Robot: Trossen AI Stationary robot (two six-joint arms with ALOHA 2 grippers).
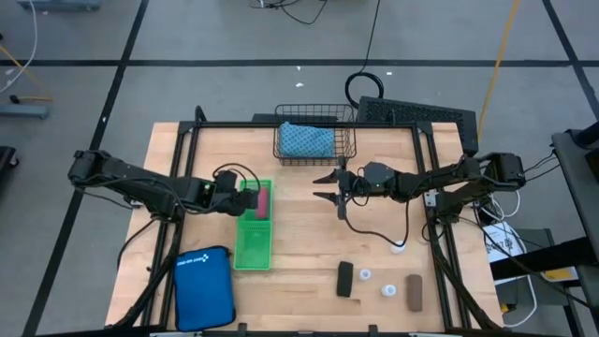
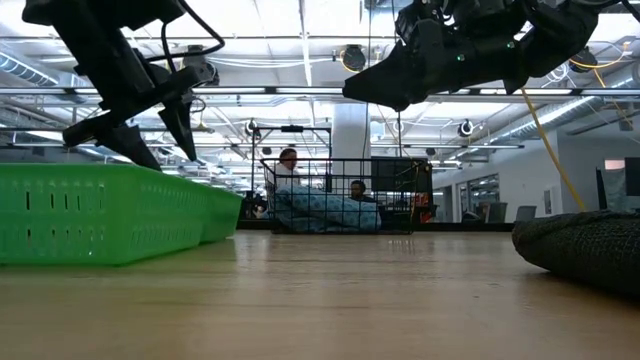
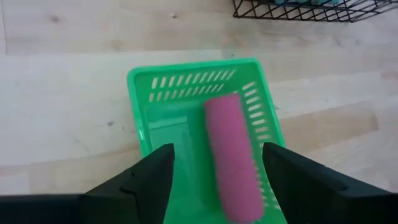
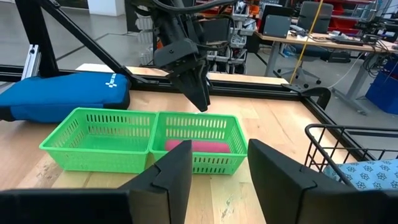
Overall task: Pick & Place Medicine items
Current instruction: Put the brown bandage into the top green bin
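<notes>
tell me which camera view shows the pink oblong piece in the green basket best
The left wrist view: the pink oblong piece lies near the frame's centre inside the green plastic basket. The high view shows it small, the right wrist view partly hidden, the low view not at all.

Wooden table (image 1: 299,234), frame centre: green tray (image 1: 254,245) left of centre holding a pink piece (image 1: 264,201) in its upper half, left gripper (image 1: 251,200) open over it. Right gripper (image 1: 327,185) open at centre, below a wire basket (image 1: 315,142) with a blue cloth (image 1: 306,140). Lower frame: blue pouch (image 1: 204,287) at left; black piece (image 1: 345,279), three white bottles (image 1: 366,275) and brown piece (image 1: 414,291) at right.
</notes>
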